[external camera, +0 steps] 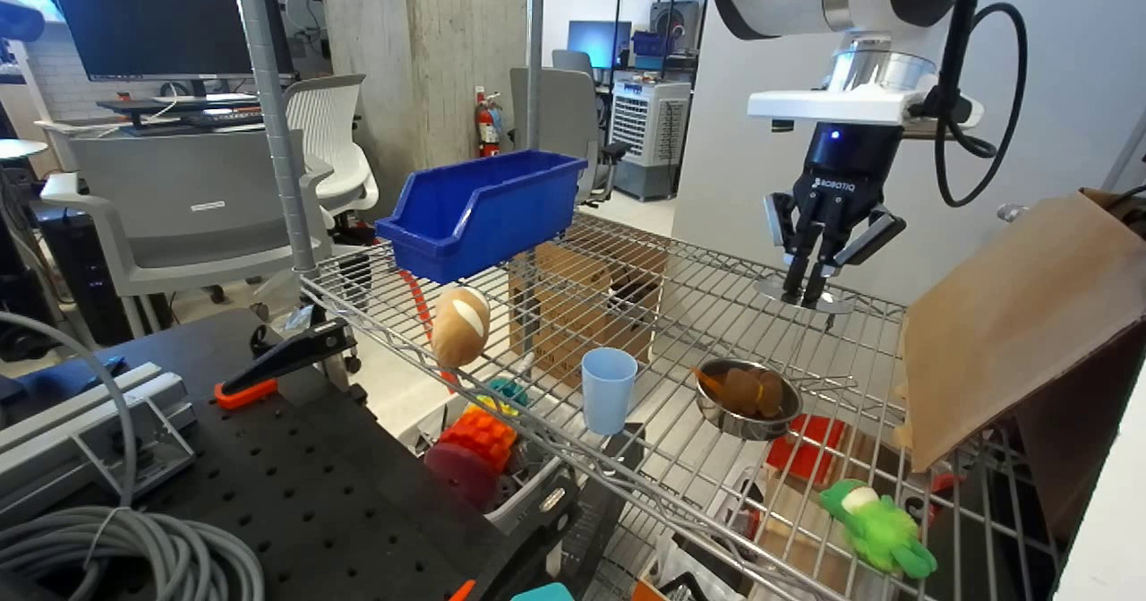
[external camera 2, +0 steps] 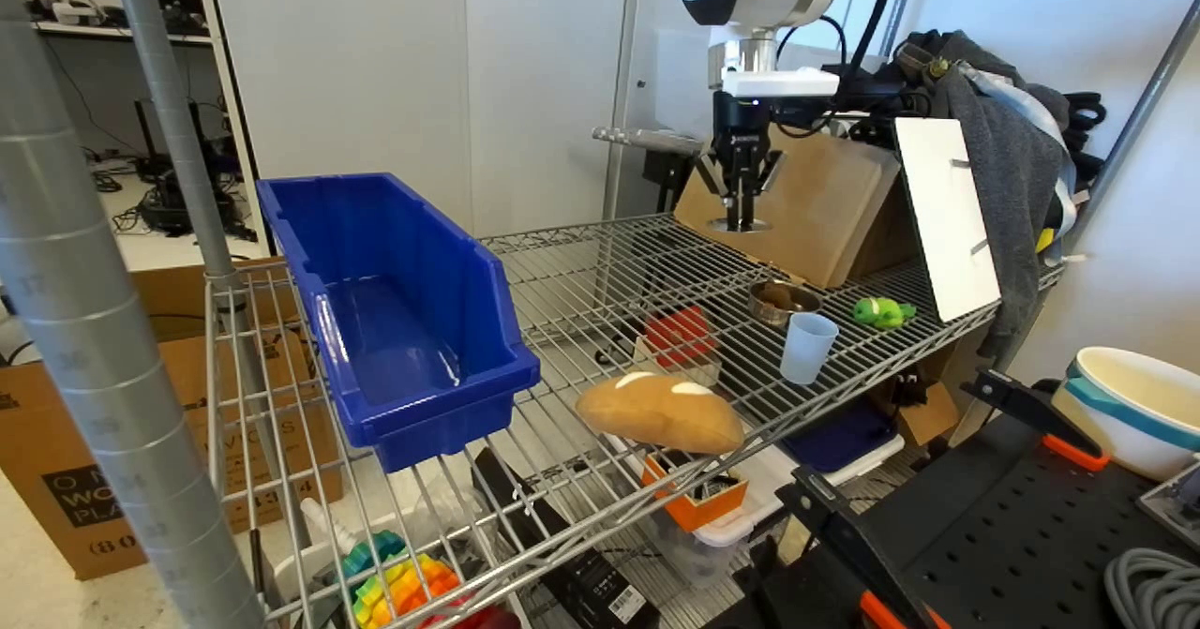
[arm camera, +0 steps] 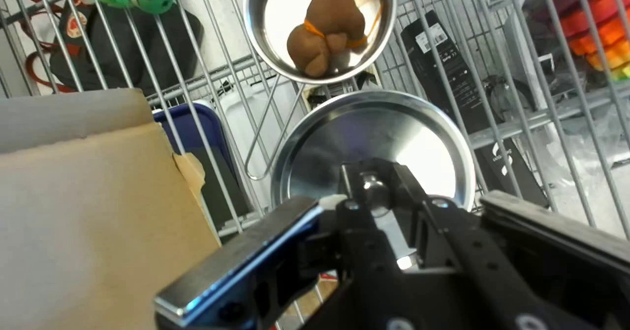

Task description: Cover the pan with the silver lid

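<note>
The worktop (external camera 2: 581, 301), a wire shelf, spreads wide under the arm (external camera: 882, 68). A box (external camera: 1021, 314) leans at one end of it; the blue bin (external camera: 492, 229) sits toward the opposite end, well apart from the box. The hand (external camera: 803, 296) points down at a slight tilt, its fingers closed — gripping the lid (arm camera: 369, 131). The loaf (external camera 2: 661, 411), brown with white patches, lies by the worktop's edge, near the bin. The lid, round, flattish and silver, hangs roughly level in the air above the worktop in both exterior views, near the box and apart from the pan (external camera: 736, 424). The pan stands on the worktop, its metal wall shiny, its mouth facing up. The cup (external camera: 609, 392), light blue, stands upright near the pan. The green toy (external camera: 877, 529) lies on the worktop, also near the pan. A brown toy (arm camera: 327, 22) with orange bands rests inside the pan. Smallest is the lid's knob (arm camera: 376, 197) — in the wrist view it sits pinched between the fingertips.
</note>
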Controlling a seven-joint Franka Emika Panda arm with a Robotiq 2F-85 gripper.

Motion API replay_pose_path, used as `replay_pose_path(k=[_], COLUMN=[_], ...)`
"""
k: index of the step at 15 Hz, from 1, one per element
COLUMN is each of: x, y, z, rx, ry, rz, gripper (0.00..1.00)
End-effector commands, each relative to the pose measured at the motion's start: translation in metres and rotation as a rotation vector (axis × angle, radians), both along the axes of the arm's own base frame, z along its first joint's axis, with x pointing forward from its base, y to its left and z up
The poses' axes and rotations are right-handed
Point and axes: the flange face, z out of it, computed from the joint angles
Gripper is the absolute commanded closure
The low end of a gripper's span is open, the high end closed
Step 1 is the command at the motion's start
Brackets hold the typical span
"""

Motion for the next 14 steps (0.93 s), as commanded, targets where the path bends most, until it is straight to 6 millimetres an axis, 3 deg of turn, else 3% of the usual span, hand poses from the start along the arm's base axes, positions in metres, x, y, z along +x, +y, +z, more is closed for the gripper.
replay_pose_path(k=[1,9,14], x=[-0.014,-0.041,-0.057], y=[-0.005,0.000,0.018], z=[-0.009,-0.047,-0.037], rx=[0.012,0.031,0.048], ry=[0.059,0.010,-0.084], rz=[0.014,0.041,0.094], gripper=[0.95,0.95,0.95])
